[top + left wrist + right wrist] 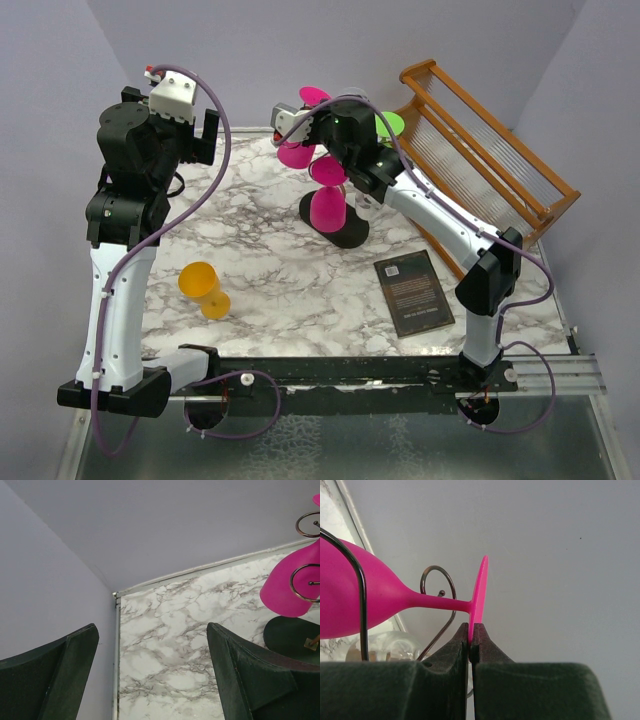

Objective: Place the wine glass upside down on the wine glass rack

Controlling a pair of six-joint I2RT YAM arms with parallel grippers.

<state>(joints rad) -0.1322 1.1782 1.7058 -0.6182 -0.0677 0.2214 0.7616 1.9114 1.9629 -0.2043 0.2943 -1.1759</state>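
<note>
- We are clamping the right claw (471,641) tight on the foot rim of the pink wine glass (355,597).
- Its stem is crossing a curled wire arm of the wine glass rack (438,577); we cannot tell whether it is resting there.
- We are holding the left claw (151,650) apart, above the marble tabletop (165,645) near its far left corner.
- An orange glass (203,288) is standing upright.
</note>
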